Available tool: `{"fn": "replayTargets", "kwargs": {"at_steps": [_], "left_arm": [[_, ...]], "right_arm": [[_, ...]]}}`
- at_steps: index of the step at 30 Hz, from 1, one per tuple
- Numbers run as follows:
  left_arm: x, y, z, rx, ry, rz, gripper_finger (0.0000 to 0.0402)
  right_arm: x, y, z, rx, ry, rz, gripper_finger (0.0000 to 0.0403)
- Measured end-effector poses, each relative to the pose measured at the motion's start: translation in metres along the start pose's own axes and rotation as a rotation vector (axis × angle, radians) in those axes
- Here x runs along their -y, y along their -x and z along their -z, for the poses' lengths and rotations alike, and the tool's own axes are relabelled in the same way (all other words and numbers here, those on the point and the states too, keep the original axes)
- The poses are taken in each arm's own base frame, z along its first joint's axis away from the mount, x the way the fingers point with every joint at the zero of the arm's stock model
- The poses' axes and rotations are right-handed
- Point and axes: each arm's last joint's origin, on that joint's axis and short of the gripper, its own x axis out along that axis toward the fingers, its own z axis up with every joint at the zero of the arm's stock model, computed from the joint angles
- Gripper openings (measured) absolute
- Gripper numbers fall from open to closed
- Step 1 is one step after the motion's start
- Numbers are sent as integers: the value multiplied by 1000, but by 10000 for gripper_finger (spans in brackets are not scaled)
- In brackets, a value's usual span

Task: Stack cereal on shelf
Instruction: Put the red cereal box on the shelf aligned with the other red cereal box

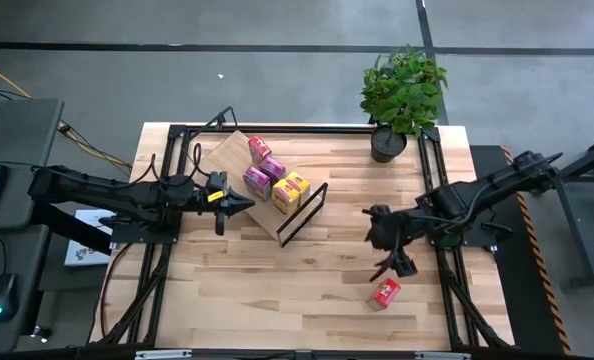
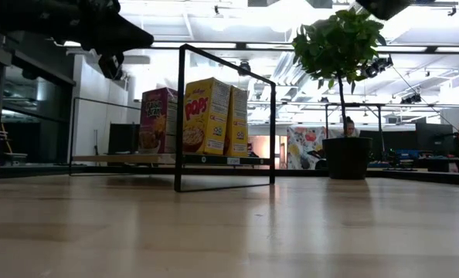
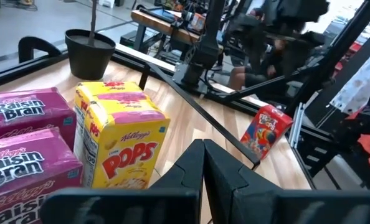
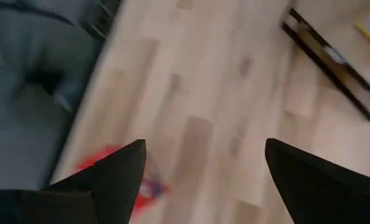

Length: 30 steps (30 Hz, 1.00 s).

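- Just below the right gripper (image 1: 398,266) in the high view lies a red box (image 1: 384,293), flat on the table (image 1: 277,290), apart from the fingertips and not held.
- Right arm reaches in from the table's right edge, bent at the elbow, wrist angled down toward that box; its jaws stand wide apart and empty, with bare tabletop between them and the red box (image 4: 119,177) beside one finger in the wrist view.
- Left arm stretches level from the left edge, gripper (image 1: 242,203) pointing at the shelf (image 1: 232,155); its jaws are pressed together on nothing.
- Just ahead of the left fingertips stand the boxes on the shelf: two pink-purple boxes (image 1: 258,181), side by side, and two yellow boxes (image 1: 290,190) beyond them.
- Another red box (image 1: 259,148) stands on the shelf, off to the side of the left jaws.
- Wire frame (image 1: 304,213) closes the shelf end nearest the right gripper.
- Plant (image 1: 402,95) sits at the table's far corner.
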Motion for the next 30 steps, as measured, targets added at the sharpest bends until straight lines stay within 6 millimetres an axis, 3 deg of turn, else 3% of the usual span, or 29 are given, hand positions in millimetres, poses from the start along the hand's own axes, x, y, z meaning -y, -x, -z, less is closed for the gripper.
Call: {"fn": "replayTargets", "kwargs": {"at_steps": [6,11,16,24,30], "left_arm": [[0,0,0,6,0,-16,0],[-1,0,0,16,0,-44,0],[-2,0,0,20,1,-56,0],[-2,0,-1,28,0,-81,0],[-3,0,-1,30,0,-85,0]], "right_arm": [[-17,0,-1,5,10,-167,322],[-22,0,-5,73,48,-126,322],[-37,-3,3,6,168,-164,322],[-77,-36,18,-153,349,-199,322],[-85,-68,25,-278,398,-132,322]]}}
